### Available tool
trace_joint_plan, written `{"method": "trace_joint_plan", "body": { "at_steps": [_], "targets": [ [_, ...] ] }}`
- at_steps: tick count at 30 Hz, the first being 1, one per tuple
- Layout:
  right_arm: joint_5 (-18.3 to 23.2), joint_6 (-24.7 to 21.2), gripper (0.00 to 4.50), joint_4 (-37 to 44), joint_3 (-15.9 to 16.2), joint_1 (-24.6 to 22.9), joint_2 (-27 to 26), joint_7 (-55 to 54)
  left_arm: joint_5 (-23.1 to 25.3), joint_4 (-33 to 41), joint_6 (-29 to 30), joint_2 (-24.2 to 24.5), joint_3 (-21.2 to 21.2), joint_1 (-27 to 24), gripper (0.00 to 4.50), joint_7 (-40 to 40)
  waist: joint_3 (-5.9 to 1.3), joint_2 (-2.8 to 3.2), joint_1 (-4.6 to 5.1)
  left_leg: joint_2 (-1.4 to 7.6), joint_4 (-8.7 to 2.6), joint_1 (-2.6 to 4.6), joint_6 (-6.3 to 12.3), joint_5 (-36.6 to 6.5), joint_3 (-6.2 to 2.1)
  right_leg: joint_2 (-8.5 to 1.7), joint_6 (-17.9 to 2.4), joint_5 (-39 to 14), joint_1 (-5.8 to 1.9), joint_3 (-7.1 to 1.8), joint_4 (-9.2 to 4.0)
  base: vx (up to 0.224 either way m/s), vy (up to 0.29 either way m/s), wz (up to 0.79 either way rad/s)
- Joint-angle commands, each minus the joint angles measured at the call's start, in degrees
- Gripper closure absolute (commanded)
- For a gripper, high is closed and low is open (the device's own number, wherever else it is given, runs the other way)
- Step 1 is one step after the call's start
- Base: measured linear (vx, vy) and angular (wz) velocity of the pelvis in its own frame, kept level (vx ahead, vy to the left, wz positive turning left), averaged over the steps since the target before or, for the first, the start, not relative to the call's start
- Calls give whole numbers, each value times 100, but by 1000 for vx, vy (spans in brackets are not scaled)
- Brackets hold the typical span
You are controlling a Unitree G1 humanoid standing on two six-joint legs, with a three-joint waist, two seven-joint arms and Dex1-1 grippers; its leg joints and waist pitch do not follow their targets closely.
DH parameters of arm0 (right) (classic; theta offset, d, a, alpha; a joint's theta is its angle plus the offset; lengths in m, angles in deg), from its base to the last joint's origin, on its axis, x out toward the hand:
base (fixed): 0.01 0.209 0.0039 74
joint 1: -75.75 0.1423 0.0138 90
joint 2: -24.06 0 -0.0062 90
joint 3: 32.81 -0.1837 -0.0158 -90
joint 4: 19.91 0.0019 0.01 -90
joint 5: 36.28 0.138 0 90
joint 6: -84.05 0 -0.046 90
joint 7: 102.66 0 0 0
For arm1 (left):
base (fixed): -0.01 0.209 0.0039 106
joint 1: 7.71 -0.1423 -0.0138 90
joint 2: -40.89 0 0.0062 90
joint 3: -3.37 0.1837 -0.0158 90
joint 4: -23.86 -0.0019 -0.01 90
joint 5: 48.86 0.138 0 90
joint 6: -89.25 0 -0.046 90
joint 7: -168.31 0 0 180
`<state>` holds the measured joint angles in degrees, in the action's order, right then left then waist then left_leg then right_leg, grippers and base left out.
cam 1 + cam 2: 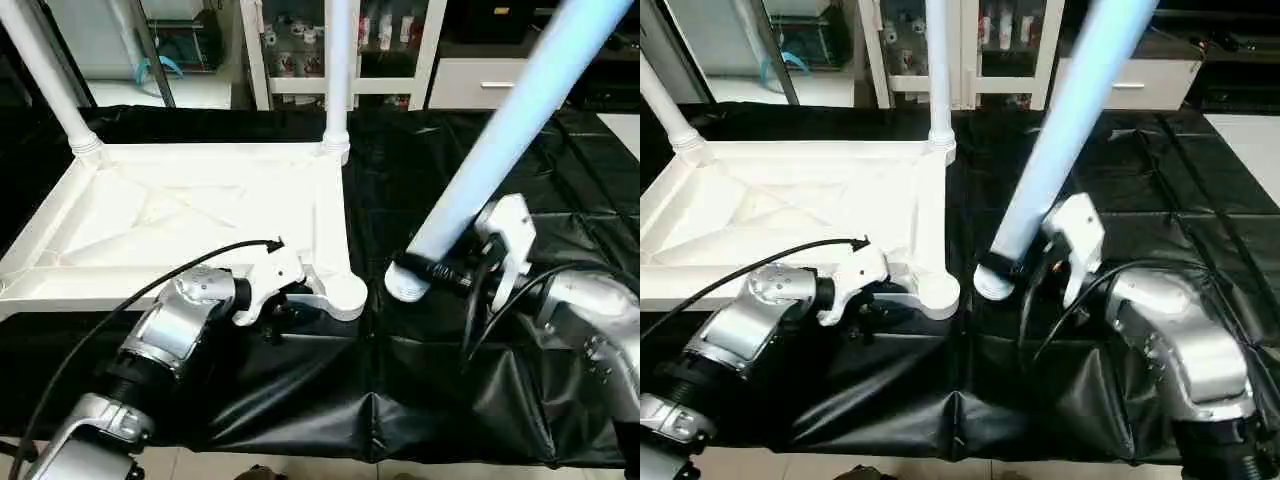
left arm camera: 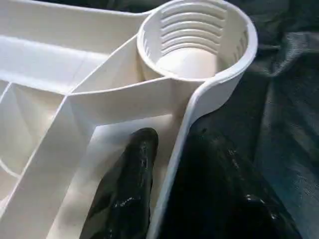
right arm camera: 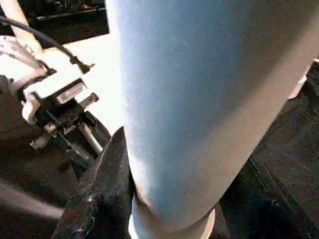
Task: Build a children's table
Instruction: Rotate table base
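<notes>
Glossy white plastic tabletop (image 1: 180, 215) and smooth tube leg (image 1: 500, 140) sit over a wrinkled, shiny black table cover (image 1: 430, 400).

A tabletop (image 1: 440, 400) draped in crinkled black sheeting carries everything here. The sheeting hangs over the near edge in loose folds, with pale floor (image 1: 300, 468) showing below it. Lying directly on the black cover, on the robot's left half, is the white square top of the children's table (image 1: 190, 215), turned underside up so its ribs face upward. Its near round corner socket (image 2: 199, 45) sits on the cover, open and unfilled.
</notes>
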<state>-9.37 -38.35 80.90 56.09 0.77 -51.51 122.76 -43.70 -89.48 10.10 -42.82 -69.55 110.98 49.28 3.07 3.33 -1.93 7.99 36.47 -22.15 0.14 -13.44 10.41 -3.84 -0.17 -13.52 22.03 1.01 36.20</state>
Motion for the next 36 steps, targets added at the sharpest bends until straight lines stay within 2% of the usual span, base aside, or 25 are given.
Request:
{"method": "trace_joint_plan", "body": {
  "at_steps": [1, 3, 4, 5, 6, 7, 8, 9, 10, 11, 13, 14, 18, 19, 20, 22, 24, 25, 28, 29, 32, 33, 34, 35, 36],
  "targets": [
    [112, -66, 264, 8, -108, 65, 35, 36, -105, 153, -60, 56, -27, -48, 284, 136, -414, -96, -9, 525, -406, 139, 845, 474, -220, -509, -1753, 1024, -233, -199, -261, 0, 0, 0],
    [280, -179, 264, -39, -236, 103, 31, 63, -372, 298, -4, 128, -139, -68, 284, 388, -423, -110, -17, 519, -396, 136, 867, 529, -215, -517, -1775, 1100, -244, -198, -251, 0, 0, 0],
    [1007, -706, 264, -137, -691, 252, -153, -67, -996, 511, 372, 3, -556, -41, 284, 552, -422, -148, -17, 516, -399, 134, 882, 546, -206, -520, -1799, 1117, -248, -202, -250, 0, 0, 0],
    [1203, -849, 264, -163, -803, 285, -194, -92, -1135, 553, 460, -30, -656, -31, 284, 574, -432, -131, -44, 505, -386, 129, 879, 541, -209, -564, -1928, 1106, -267, -211, -233, 0, 0, 0],
    [1610, -1179, 264, -230, -1023, 362, -271, -137, -1409, 593, 609, -107, -869, 9, 284, 606, -429, -144, -48, 511, -389, 138, 858, 526, -207, -545, -1947, 1043, -256, -202, -241, 0, 0, 0],
    [1829, -1391, 264, -290, -1119, 393, -288, -143, -1548, 581, 690, -152, -988, 39, 284, 603, -417, -151, -57, 515, -396, 142, 834, 512, -205, -506, -1945, 922, -234, -182, -241, 0, 0, 0],
    [2356, -1918, 264, -455, -1312, 448, -312, -121, -1803, 518, 807, -246, -1243, 108, 284, 541, -406, -169, -47, 497, -397, 153, 836, 491, -188, -488, -1954, 883, -235, -188, -247, 0, 0, 0],
    [2702, -2232, 264, -618, -1419, 483, -322, -67, -1924, 479, 822, -281, -1383, 151, 284, 494, -410, -144, -81, 486, -383, 170, 824, 430, -176, -500, -1968, 757, -222, -187, -263, 0, 0, 0],
    [3119, -2533, 264, -826, -1545, 516, -354, 32, -2028, 493, 865, -284, -1502, 171, 284, 422, -401, -217, -75, 470, -393, 149, 816, 376, -174, -509, -1969, 648, -260, -191, -267, 0, 0, 0],
    [3352, -2679, 264, -947, -1613, 537, -381, 94, -2073, 511, 885, -272, -1556, 178, 284, 383, -401, -182, -101, 486, -394, 157, 763, 327, -165, -509, -1904, 489, -227, -183, -288, 0, 0, 0],
    [3622, -2809, 264, -1055, -1704, 561, -424, 141, -2128, 635, 936, -241, -1581, 137, 284, 343, -400, -229, -94, 491, -410, 159, 715, 305, -156, -499, -1850, 442, -229, -176, -289, 0, 0, 0],
    [3706, -2862, 264, -1082, -1742, 574, -443, 133, -2149, 682, 966, -229, -1586, 121, 284, 333, -401, -230, -99, 494, -410, 162, 691, 293, -151, -508, -1838, 416, -225, -176, -287, 0, 0, 0],
    [4830, -3433, 264, -1179, -2112, 592, -536, -30, -2256, 1407, 1404, -150, -1501, -246, 284, 306, -403, -166, -134, 506, -429, 179, 569, 320, -126, -503, -1729, 401, -203, -167, -288, 0, 0, 0],
    [4980, -3542, 264, -1160, -2161, 591, -523, -77, -2255, 1510, 1443, -114, -1457, -316, 284, 308, -394, -191, -132, 505, -436, 174, 551, 303, -120, -496, -1712, 361, -200, -169, -296, 0, 0, 0],
    [4980, -3542, 264, -1160, -2161, 591, -523, -77, -2255, 1510, 1443, -114, -1457, -316, 284, 308, -394, -190, -145, 506, -441, 173, 526, 289, -124, -505, -1696, 321, -207, -169, -300, 0, 0, 0],
    [5298, -3731, 264, -1118, -2217, 586, -472, -165, -2236, 1608, 1468, -22, -1354, -416, 284, 346, -386, -252, -166, 489, -447, 175, 448, 214, -101, -509, -1641, 160, -203, -183, -328, 0, 0, 0],
    [5597, -3864, 264, -1055, -2241, 549, -420, -195, -2158, 1624, 1419, 66, -1256, -491, 284, 364, -381, -231, -188, 488, -455, 174, 400, 167, -112, -511, -1579, -9, -201, -179, -330, 0, 0, 0],
    [5720, -3914, 264, -1038, -2253, 536, -402, -250, -2145, 1668, 1448, 95, -1232, -525, 284, 351, -371, -261, -175, 492, -465, 167, 371, 156, -108, -506, -1544, -48, -197, -180, -339, 0, 0, 0],
    [5860, -3977, 264, -1060, -2272, 537, -387, -349, -2124, 1745, 1493, 111, -1221, -555, 284, 303, -371, -246, -179, 494, -474, 170, 286, 160, -111, -511, -1502, -106, -187, -175, -337, 0, 0, 0],
    [5929, -4005, 264, -1089, -2286, 547, -382, -411, -2111, 1786, 1515, 114, -1216, -563, 284, 271, -374, -265, -177, 484, -476, 171, 229, 161, -107, -507, -1501, -73, -186, -172, -331, 0, 0, 0],
    [6086, -4023, 264, -1134, -2289, 605, -405, -562, -2016, 1840, 1464, 165, -1143, -575, 284, 150, -375, -273, -178, 485, -477, 166, 200, 172, -109, -514, -1508, 33, -191, -177, -328, 0, 0, 0],
    [6096, -3991, 264, -1132, -2280, 624, -410, -607, -1930, 1806, 1387, 186, -1078, -565, 284, 95, -374, -275, -177, 480, -475, 163, 202, 200, -108, -511, -1511, 90, -191, -176, -325, 0, 0, 0],
    [6086, -3967, 264, -1128, -2273, 632, -409, -629, -1865, 1777, 1330, 196, -1035, -556, 284, 55, -371, -251, -174, 476, -478, 162, 199, 176, -110, -500, -1489, 104, -186, -176, -335, 0, 0, 0],
    [5736, -3750, 264, -993, -2191, 631, -425, -686, -1603, 1626, 1135, 204, -912, -495, 284, -136, -370, -246, -176, 487, -480, 152, 186, 136, -118, -501, -1454, 102, -189, -174, -345, 0, 0, 0],
    [5486, -3603, 264, -895, -2135, 626, -438, -719, -1450, 1533, 1026, 206, -848, -455, 265, -253, -367, -258, -169, 486, -481, 158, 153, 111, -110, -502, -1433, 89, -189, -177, -345, 0, 0, 0]
  ]
}}
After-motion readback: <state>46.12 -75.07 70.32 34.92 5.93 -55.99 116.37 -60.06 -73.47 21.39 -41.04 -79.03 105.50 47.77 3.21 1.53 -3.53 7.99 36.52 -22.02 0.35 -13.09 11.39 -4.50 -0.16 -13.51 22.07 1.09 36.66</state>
